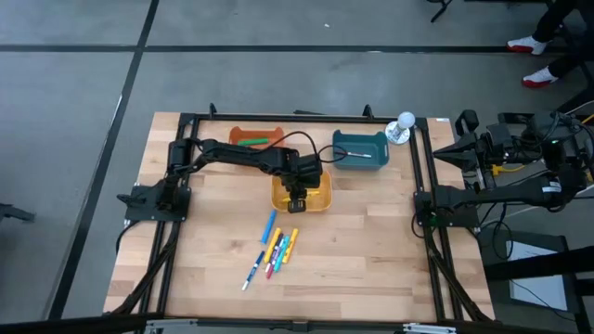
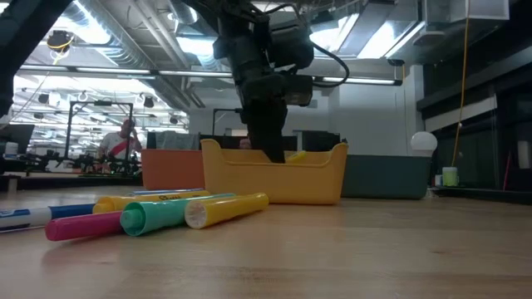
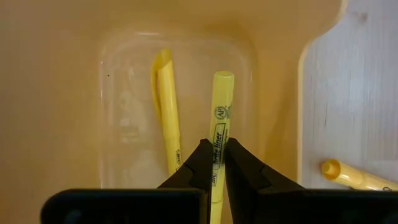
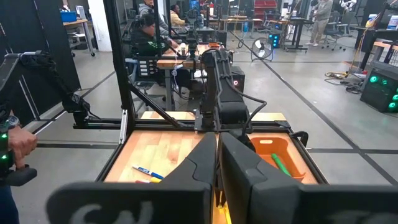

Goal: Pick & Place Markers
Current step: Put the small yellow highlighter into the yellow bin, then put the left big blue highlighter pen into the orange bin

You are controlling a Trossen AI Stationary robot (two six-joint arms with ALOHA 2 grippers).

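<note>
Currently left gripper (image 3: pixel 215 163) lowered inside yellow bin (image 1: pixel 316 199), fingers clamped on yellow marker (image 3: pixel 219 118), second yellow marker (image 3: pixel 168 109) lying beside it, loose markers (image 1: pixel 275 249) on table (image 1: pixel 371 250) nearby, right gripper (image 4: pixel 217 163) closed, empty, parked aside.

Markers, loose group (image 1: pixel 272 250): several thin sticks in blue, yellow, pink, green and orange, lying flat on the wooden table, side by side and touching, near the yellow bin.

Yellow marker, held (image 3: pixel 217 134): capped highlighter with black print, inside the yellow bin (image 1: pixel 318 199), clamped between the fingers of the left gripper (image 3: pixel 214 163).

Yellow marker, second (image 3: pixel 168 112): lying on the bin floor just beside the held one.

Green marker (image 1: pixel 253 141): lying in the orange bin (image 1: pixel 238 135).
</note>
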